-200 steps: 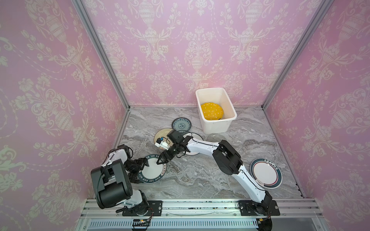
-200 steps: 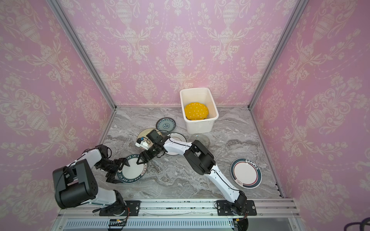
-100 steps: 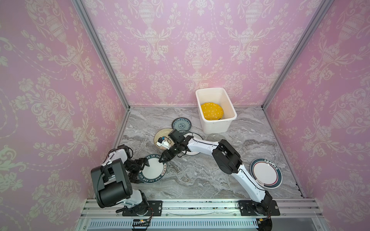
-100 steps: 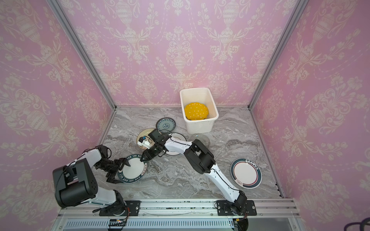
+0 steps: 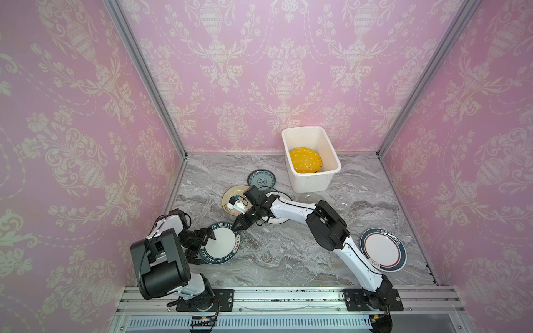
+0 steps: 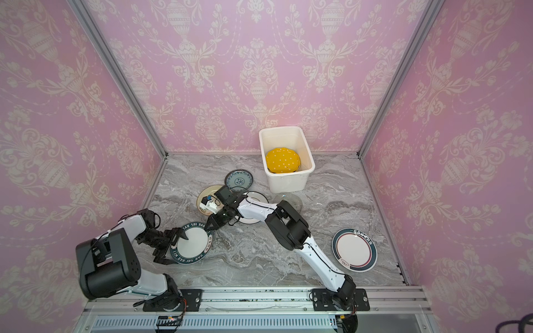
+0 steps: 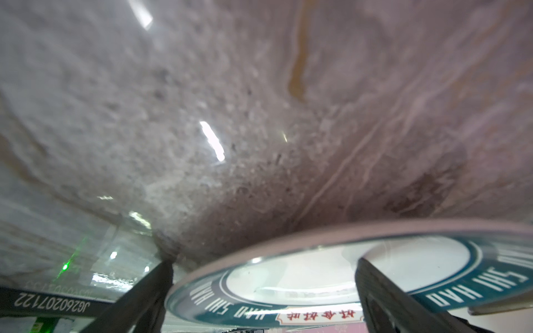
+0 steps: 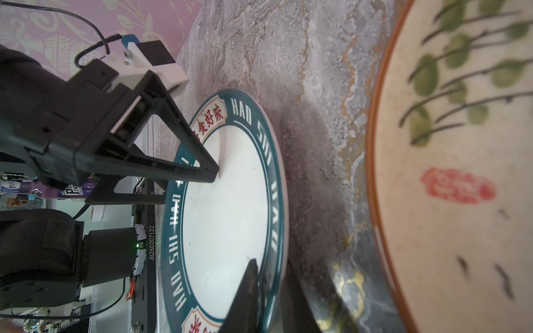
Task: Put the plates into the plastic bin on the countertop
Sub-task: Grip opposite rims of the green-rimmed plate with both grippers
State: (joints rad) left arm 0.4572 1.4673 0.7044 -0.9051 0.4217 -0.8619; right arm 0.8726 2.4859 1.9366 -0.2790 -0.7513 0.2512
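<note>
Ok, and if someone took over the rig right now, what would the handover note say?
Left gripper: open, straddling the rim of the lettered plate, one finger on its white centre.
Right gripper: looks pinched on another part of that rim.
Done: the yellow dotted plate lies in the plastic bin.
Left: the lettered plate, blue-patterned plate, cream plate, white plate, clear glass plate and dark-rimmed plate, all on the countertop.
</note>
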